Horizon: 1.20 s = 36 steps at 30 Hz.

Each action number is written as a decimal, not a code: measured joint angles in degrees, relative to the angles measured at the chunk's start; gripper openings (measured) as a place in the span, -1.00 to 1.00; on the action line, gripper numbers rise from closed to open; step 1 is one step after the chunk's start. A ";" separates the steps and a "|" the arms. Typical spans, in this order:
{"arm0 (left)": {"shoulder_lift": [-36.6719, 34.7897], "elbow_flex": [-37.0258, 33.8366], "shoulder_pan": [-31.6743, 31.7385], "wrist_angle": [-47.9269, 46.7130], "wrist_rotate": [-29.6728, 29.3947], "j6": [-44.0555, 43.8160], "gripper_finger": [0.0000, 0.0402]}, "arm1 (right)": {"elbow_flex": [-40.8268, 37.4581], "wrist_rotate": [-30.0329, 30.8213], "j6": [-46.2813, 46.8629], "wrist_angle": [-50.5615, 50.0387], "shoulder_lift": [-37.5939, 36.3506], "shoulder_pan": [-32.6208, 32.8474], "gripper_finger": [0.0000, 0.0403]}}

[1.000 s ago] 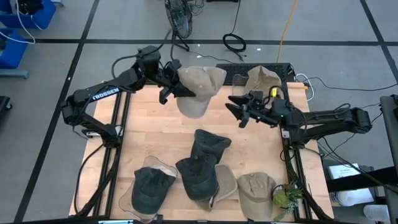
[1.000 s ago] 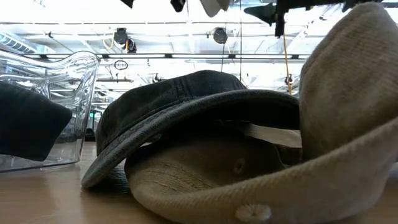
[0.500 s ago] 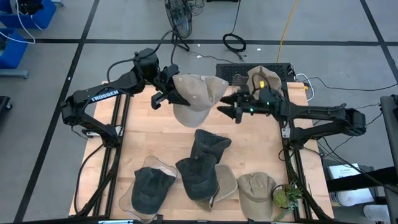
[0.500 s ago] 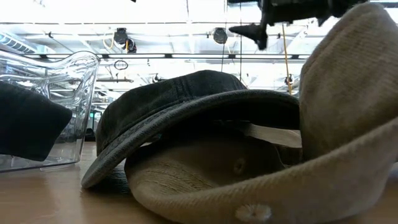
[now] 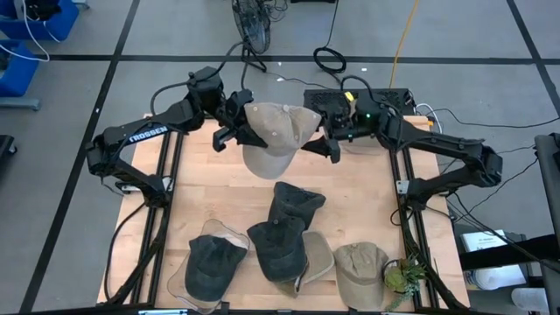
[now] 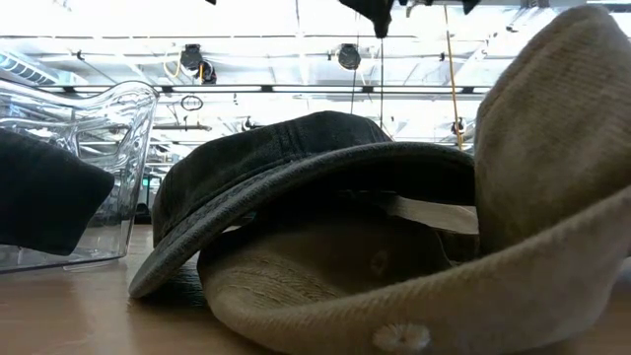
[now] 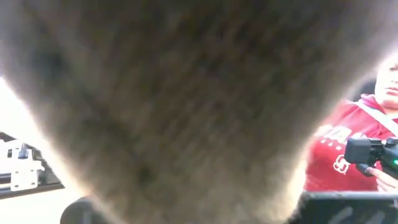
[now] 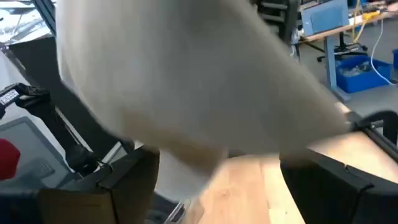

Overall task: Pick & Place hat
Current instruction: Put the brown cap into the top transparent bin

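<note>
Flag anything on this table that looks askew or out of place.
The caps near the front are a jumble: two dark caps lie overlapping on a tan cap, not laid out singly. A tan hat hangs in the air, held by the left claw, with the open right claw at its other side.

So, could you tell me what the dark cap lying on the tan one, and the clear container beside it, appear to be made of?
Dark cap: probably washed cotton twill, matte, with faded seams. Tan cap beneath: a coarser woven fabric, perhaps canvas. Clear container: likely thin glossy moulded plastic, judging by its wavy see-through rim.
</note>
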 joint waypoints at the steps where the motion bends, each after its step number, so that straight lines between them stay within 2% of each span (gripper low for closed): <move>1: 0.00 0.00 0.00 -0.04 -0.02 0.02 -0.94 | 0.72 -1.15 -0.52 0.03 0.55 0.08 0.55; 7: 0.00 0.00 -0.04 -2.72 -2.97 2.38 -0.96 | 2.65 -7.24 -1.56 2.30 1.74 2.12 0.44; 12: 0.00 0.00 -0.02 -8.85 -6.20 6.87 -0.96 | 2.67 -6.76 -0.38 2.11 0.40 2.77 0.34; 16: -0.01 0.00 0.00 -11.54 -9.45 8.86 -0.95 | 2.67 -3.56 1.09 1.68 0.57 2.83 0.20; 20: -0.02 0.00 0.00 -11.60 -11.73 9.10 -0.90 | 2.66 -3.05 -0.28 1.63 1.42 3.03 -0.12; 26: 0.00 0.00 -0.33 -11.63 -13.08 10.98 -0.89 | 2.67 0.56 -3.46 1.66 1.66 3.12 -0.87; 27: 0.00 0.00 -0.52 -11.69 -13.52 11.59 -0.87 | 2.65 0.89 -3.48 1.43 1.66 3.12 -0.92; 30: 0.00 0.00 -0.87 -12.03 -15.75 13.76 -0.74 | 2.66 1.95 -2.43 0.35 1.60 3.16 -0.90; 36: 0.07 0.00 -0.90 -12.43 -16.39 15.02 -0.37 | 2.65 2.17 -1.68 -1.74 1.62 3.93 -0.96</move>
